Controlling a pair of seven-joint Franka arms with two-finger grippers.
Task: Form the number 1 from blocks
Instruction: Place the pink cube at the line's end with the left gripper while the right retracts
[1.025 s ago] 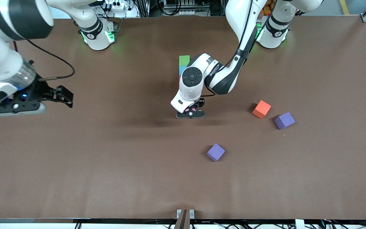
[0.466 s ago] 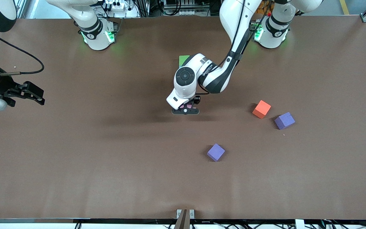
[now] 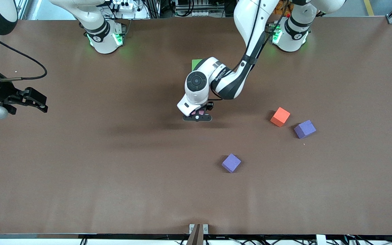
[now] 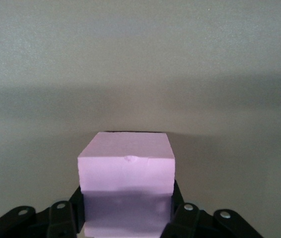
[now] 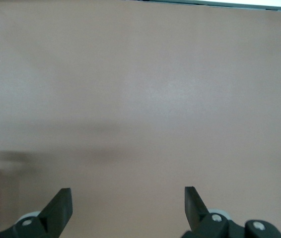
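Observation:
My left gripper (image 3: 197, 116) is shut on a pink block (image 4: 125, 166), a small foam cube, low over the middle of the table. In the front view only a sliver of that pink block (image 3: 201, 111) shows under the hand. A green block (image 3: 195, 63) lies on the table closer to the robots' bases, mostly covered by the left arm. Other blocks are hidden under that arm. The fingers (image 4: 182, 213) press both sides of the pink block. My right gripper (image 3: 34, 101) hangs open and empty over the right arm's end of the table, and the right gripper (image 5: 128, 198) sees mostly bare table, with a bit of pink and red blocks at its left edge.
An orange cube (image 3: 280, 116) and a purple cube (image 3: 305, 129) lie side by side toward the left arm's end of the table. A second purple cube (image 3: 231, 163) sits nearer to the front camera than my left gripper.
The left gripper has shifted a little toward the right arm's end and the bases, carrying the pink block. The right arm drew back toward its end, then stayed still.

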